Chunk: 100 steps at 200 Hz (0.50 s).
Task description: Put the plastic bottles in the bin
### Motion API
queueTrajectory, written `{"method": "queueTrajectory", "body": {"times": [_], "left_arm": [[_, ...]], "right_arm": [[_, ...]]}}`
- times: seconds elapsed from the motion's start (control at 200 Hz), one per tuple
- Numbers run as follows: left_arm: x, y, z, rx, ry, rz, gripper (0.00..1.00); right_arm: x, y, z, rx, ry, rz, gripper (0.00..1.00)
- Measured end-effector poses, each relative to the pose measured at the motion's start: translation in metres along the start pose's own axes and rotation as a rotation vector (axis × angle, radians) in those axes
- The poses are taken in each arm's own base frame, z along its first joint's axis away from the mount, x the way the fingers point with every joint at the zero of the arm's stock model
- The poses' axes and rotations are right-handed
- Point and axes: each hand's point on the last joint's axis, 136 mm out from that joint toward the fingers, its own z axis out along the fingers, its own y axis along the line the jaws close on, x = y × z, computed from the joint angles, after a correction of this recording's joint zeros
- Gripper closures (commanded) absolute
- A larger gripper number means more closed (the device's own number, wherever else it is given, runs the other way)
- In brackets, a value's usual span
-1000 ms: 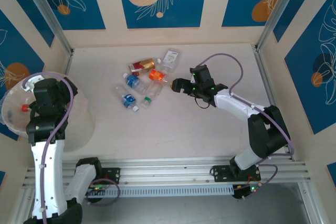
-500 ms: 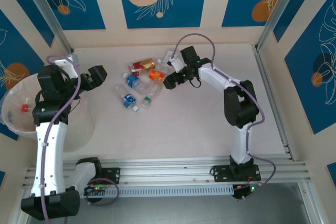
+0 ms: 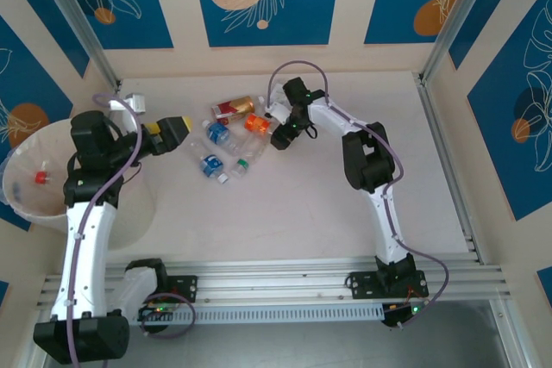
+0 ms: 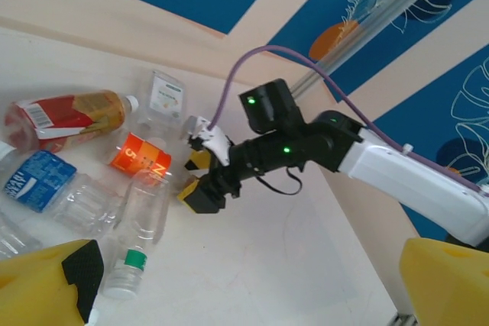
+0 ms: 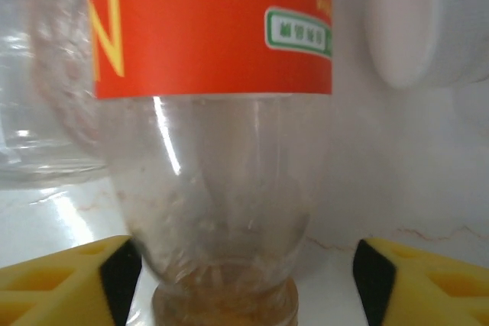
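**Just astride the orange bottle, nothing gripped**

We saw the right gripper (image 4: 200,179) stretched out to the heap of bottles (image 3: 240,146) at the far middle of the table (image 3: 345,204). Its jaws stood partly open on either side of the clear neck end of the orange bottle (image 5: 214,28), which lay on its side. From the right wrist, one pad (image 5: 122,272) looked to be touching the plastic. The other pad (image 5: 367,280) stood apart from it, with bare table between, so we counted nothing as held.

The left gripper (image 3: 177,131) hung above the table between the bin (image 3: 129,213) and the heap. Its jaws were as wide as they go and it held nothing.

Around the orange bottle the rest lay flat. A red bottle (image 3: 233,109) was just behind it and a white-labelled one (image 3: 280,92) lay toward the far wall. Two blue-labelled ones (image 3: 217,134) and a green-capped one (image 3: 244,164) lay on the near side.

The bin stood at the left edge beside the left arm, well apart from the heap. Something small and red (image 3: 39,177) lay inside it; we could not tell what.
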Motion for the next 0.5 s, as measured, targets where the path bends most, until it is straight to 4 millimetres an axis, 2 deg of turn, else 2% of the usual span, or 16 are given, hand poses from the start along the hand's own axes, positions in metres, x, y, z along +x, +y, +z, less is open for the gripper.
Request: {"method": "queueTrajectory", "body": {"times": [0.085, 0.195, 0.285, 0.38, 0.5], "left_arm": [[0.007, -0.006, 0.009, 0.029, 0.034, -0.003, 0.00], [0.016, -0.014, 0.024, 0.059, 0.076, 0.004, 0.00], [0.022, -0.015, 0.036, 0.060, 0.096, 0.005, 0.00], [0.027, -0.012, 0.047, 0.057, 0.110, -0.006, 0.00], [0.031, -0.009, 0.060, 0.053, 0.124, -0.020, 0.00]], "right_arm": [[0.005, -0.002, 0.008, 0.021, 0.028, -0.009, 0.41], [0.004, -0.006, 0.006, 0.046, 0.015, -0.022, 0.55], [0.015, 0.000, 0.002, 0.052, 0.026, -0.022, 0.64], [0.027, 0.007, -0.012, 0.062, 0.030, -0.017, 0.66], [0.030, 0.017, -0.042, 0.089, -0.017, -0.013, 0.68]]}}
